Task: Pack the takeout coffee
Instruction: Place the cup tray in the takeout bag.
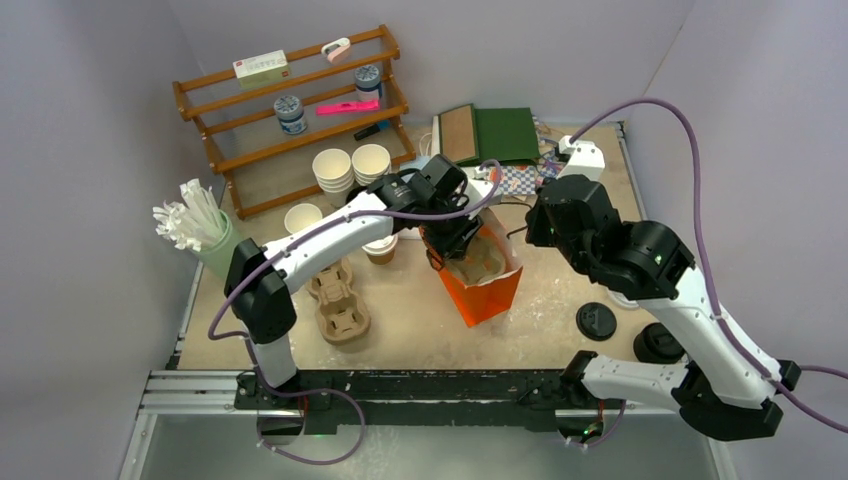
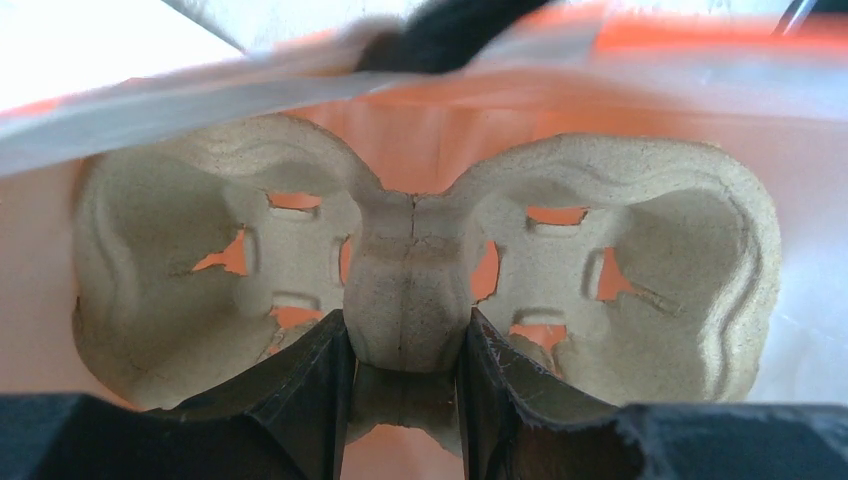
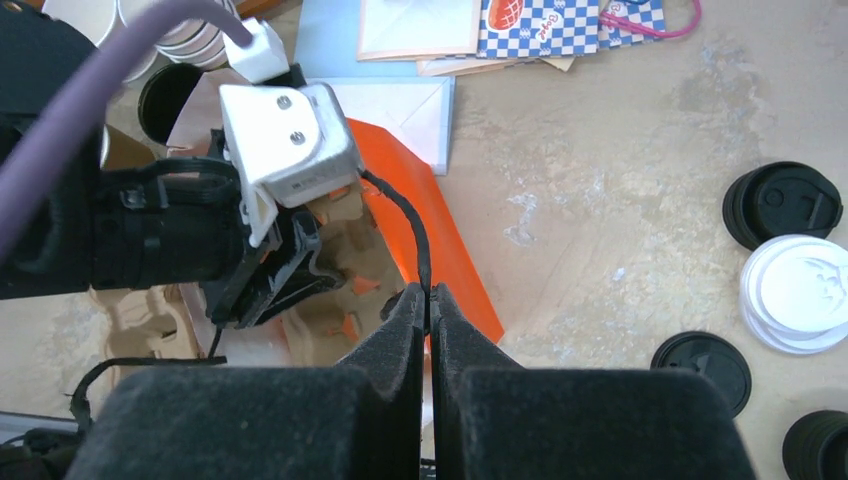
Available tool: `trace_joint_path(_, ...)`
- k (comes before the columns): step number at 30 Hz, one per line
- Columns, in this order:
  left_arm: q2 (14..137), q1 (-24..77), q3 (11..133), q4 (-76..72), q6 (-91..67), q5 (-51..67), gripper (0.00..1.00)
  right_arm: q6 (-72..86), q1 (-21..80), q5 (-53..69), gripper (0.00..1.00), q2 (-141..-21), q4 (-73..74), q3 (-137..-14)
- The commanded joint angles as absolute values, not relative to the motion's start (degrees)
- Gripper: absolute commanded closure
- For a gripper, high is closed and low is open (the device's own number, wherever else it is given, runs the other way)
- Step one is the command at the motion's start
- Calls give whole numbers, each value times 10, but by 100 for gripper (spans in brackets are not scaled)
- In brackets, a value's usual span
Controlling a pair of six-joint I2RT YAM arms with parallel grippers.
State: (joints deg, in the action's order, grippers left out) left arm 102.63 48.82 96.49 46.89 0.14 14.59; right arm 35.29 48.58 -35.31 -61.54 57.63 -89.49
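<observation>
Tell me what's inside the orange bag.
The orange bag holds a pulp cup carrier, the left gripper clamped on its centre ridge; the two wells in view are empty. The right gripper pinches the black handle. The carrier covers the bag floor.

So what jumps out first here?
The orange bag at the centre of the table, with the left gripper reaching inside it, clamped on the middle ridge of a pulp cup carrier. The right gripper pinches the bag's black handle.
</observation>
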Motion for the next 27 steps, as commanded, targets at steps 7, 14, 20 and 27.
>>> trace_joint_path(7, 1016, 489, 950, 453, 25, 90, 65, 321, 487, -382, 98, -634, 583, -945)
trace_joint_path(14, 1019, 519, 929, 418, 24, 67, 65, 352, 487, -361, 98, -617, 575, -914)
trace_joint_path(20, 1021, 534, 907, 390, 35, 32, 64, 373, 487, -342, 97, -611, 571, -906)
trace_joint_path(27, 973, 546, 847, 324, 47, -15, 64, 390, 486, -370, 100, -638, 610, -918)
